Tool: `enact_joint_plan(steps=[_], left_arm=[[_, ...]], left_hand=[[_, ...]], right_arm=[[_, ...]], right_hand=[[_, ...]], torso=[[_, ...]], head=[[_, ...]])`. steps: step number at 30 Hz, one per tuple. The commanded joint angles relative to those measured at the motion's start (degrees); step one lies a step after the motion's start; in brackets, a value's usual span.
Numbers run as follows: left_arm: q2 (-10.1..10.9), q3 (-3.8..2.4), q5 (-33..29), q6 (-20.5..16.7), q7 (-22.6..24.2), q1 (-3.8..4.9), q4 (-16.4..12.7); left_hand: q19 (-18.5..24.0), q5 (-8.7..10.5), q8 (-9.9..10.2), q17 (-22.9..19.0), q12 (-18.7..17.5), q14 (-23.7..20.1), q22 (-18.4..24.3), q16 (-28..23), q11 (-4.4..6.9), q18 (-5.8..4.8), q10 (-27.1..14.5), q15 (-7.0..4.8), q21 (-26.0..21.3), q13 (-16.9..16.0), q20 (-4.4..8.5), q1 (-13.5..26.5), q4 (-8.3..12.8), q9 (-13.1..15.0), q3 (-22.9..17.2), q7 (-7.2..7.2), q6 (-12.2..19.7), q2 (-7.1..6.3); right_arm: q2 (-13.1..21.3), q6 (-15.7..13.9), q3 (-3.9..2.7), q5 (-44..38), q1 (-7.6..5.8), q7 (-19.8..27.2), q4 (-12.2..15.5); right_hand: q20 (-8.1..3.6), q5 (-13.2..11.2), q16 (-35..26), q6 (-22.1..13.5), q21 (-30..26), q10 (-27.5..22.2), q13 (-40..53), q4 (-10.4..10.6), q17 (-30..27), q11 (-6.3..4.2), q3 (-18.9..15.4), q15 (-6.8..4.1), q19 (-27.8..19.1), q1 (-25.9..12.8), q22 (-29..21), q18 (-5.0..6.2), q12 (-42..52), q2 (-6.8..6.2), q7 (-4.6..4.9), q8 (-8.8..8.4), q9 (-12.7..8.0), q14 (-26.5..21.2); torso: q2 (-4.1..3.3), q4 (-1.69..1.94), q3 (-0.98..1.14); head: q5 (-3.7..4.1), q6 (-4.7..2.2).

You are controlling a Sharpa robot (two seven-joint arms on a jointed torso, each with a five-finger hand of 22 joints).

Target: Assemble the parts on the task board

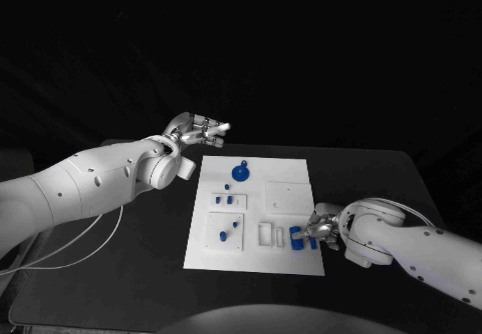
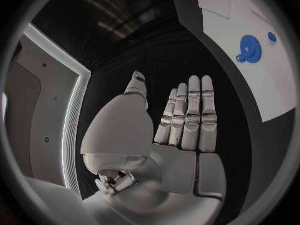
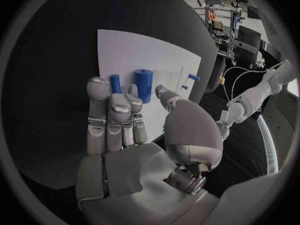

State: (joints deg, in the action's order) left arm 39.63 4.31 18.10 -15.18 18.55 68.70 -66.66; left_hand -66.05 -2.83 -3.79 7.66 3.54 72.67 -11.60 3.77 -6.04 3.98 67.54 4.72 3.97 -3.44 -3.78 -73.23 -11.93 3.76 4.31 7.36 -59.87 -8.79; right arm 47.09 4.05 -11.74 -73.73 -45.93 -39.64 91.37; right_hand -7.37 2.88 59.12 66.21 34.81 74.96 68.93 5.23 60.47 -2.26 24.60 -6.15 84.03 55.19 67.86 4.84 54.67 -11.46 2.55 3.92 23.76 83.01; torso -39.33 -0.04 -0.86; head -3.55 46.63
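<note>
Fingers of my right hand (image 1: 320, 231) reach down over the near right part of the task board (image 1: 291, 170), nearly closed; in the right wrist view the fingertips (image 3: 119, 102) hang just above a thin blue peg (image 3: 115, 83) and a stubby blue cylinder (image 3: 143, 84), and I cannot tell whether they touch either one. Both pieces lie on the board close together, right by my fingers. My left hand (image 1: 199, 131) is raised past the far left corner of the board, off its surface, with its fingers (image 2: 190, 112) straight, side by side, and empty.

Farther out on the board, a blue gear (image 1: 240, 172) lies near the far edge, with a small blue peg (image 1: 229, 186) just beside it. Two short blue parts (image 1: 225, 200) sit in a recessed block along the left side, and two more small blue parts stand in the block nearer me. The board lies on the black counter (image 1: 382, 174).
</note>
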Motion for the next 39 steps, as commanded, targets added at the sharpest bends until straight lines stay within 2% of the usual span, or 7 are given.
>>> enact_joint_plan(steps=[1, 15, 23, 28, 29, 30, 39], left_arm=[[-0.18, -0.01, -0.54, 1.09, 0.92, 0.02, -0.26], [-0.28, 0.07, -0.58, 1.59, 0.52, 0.02, -0.24], [-0.35, 0.11, -0.6, 1.94, 0.26, 0.02, -0.18], [-0.38, 0.14, -0.6, 2.1, 0.09, 0.02, -0.12], [-0.38, 0.14, -0.6, 2.11, 0.06, 0.02, -0.11], [-0.39, 0.15, -0.6, 2.14, 0.02, 0.02, -0.09], [-0.32, 0.19, -0.61, 2.21, -0.25, 0.02, 0.06]], left_hand=[[-0.32, 0.09, 0.11, -0.49, -0.12, -0.11, 0.65, -0.13, 0.02, -1.0, -0.43, 0.02, 0.27, -0.02, 0.17, -0.87, -1.13, -0.02, 0.14, -0.07, 0.43, -0.02], [-0.26, 0.08, 0.1, -0.75, -0.12, -0.31, 1.18, -0.13, -0.12, -1.01, -0.61, 0.12, 0.26, -0.02, 0.09, -0.76, -1.53, -0.01, 0.12, 0.05, 0.47, 0.03], [-0.27, 0.08, 0.1, -0.85, -0.11, -0.34, 1.47, -0.13, -0.2, -0.99, -0.75, 0.15, 0.29, -0.02, 0.06, -0.82, -1.79, -0.02, 0.12, 0.13, 0.56, -0.03], [-0.27, 0.08, 0.12, -0.88, -0.12, -0.36, 1.6, -0.13, -0.29, -0.99, -0.79, 0.17, 0.3, -0.02, 0.05, -0.83, -1.91, -0.03, 0.12, 0.23, 0.67, -0.07], [-0.27, 0.08, 0.12, -0.88, -0.12, -0.36, 1.6, -0.13, -0.29, -0.99, -0.79, 0.17, 0.3, -0.02, 0.05, -0.83, -1.91, -0.03, 0.12, 0.23, 0.67, -0.07], [-0.27, 0.08, 0.12, -0.88, -0.12, -0.36, 1.6, -0.13, -0.29, -0.99, -0.79, 0.17, 0.3, -0.02, 0.05, -0.83, -1.91, -0.03, 0.12, 0.23, 0.67, -0.07], [-0.35, 0.07, 0.1, -0.86, -0.12, -0.37, 1.97, -0.13, -0.45, -0.91, -0.86, 0.23, 0.35, -0.02, -0.03, -1.02, -1.77, -0.02, -0.17, 0.5, 0.79, 0.2]], right_arm=[[-0.57, 0.62, 0.61, -1.53, 0.04, -1.97, -0.81], [-4.1, -0.55, 2.79, -2.16, 0.03, -1.91, -3.95], [-5.05, -1.02, 3.22, -2.91, 0.03, -1.98, -5.23], [-5.24, -1.52, 3.32, -2.87, 0.03, -1.93, -5.57], [-5.27, -1.74, 3.33, -2.7, 0.03, -1.89, -5.59], [-5.29, -2.16, 3.35, -2.39, 0.03, -1.82, -5.57], [-4.62, -6.42, 3.38, 1.09, -0.11, -1.32, -4.45]], right_hand=[[0.16, -0.12, 0.02, -0.35, 0.26, 0.65, 0.45, 0.23, 0.22, 0.05, 0.08, 0.35, 2.64, 0.23, 0.26, -0.61, -0.58, -0.34, 0.07, -0.23, 0.34, 0.29], [0.17, -0.12, -0.17, -0.53, 0.11, 0.68, 0.91, 0.18, 0.38, 0.06, 0.04, 0.36, 2.64, 0.4, 0.42, -0.62, -1.11, -0.27, 0.09, -0.23, 0.62, 0.31], [0.16, -0.12, -0.23, -0.53, 0.36, 0.77, 1.17, -0.72, 0.48, 0.03, 0.66, 0.34, 2.69, 1.33, 0.63, -0.65, -1.3, 0.24, 0.09, -0.24, 0.75, 0.35], [0.25, 0.32, -0.2, -0.43, 0.61, 0.81, 1.35, -3.47, 0.5, -0.09, 3.4, 0.35, 2.67, 3.15, 0.83, -0.64, -1.25, 1.9, -0.06, -0.27, 0.91, 0.41], [0.34, 0.78, -0.18, -0.42, 0.6, 0.81, 1.48, -5.43, 0.41, -0.1, 4.28, 0.36, 2.66, 2.12, 0.95, -0.52, -1.25, 2.56, -0.11, -0.27, 1.19, 0.41], [0.3, 3.56, -0.13, -0.3, 0.8, 0.84, 1.5, -6.9, 0.4, -0.17, 4.64, 0.3, 2.68, 2.48, 1.1, -0.54, -1.3, 3.08, -0.19, -0.24, 1.33, 0.41], [0.09, 12.98, -0.11, 0.06, 1.32, 0.92, 1.42, -12.59, 0.18, -0.46, 4.43, 0.12, 2.7, 2.89, 1.69, -0.8, -1.6, 5.97, -0.44, -0.29, 1.63, 0.39]], torso=[[0.0, 0.05, 0.0], [-0.01, 0.25, -0.09], [0.01, 0.27, -0.2], [0.0, 0.26, -0.16], [0.01, 0.25, -0.16], [0.01, 0.24, -0.15], [0.01, 0.3, -0.15]], head=[[0.06, 0.07], [0.24, 0.16], [0.11, 0.2], [0.1, 0.17], [0.12, 0.15], [0.12, 0.1], [0.16, 0.02]])
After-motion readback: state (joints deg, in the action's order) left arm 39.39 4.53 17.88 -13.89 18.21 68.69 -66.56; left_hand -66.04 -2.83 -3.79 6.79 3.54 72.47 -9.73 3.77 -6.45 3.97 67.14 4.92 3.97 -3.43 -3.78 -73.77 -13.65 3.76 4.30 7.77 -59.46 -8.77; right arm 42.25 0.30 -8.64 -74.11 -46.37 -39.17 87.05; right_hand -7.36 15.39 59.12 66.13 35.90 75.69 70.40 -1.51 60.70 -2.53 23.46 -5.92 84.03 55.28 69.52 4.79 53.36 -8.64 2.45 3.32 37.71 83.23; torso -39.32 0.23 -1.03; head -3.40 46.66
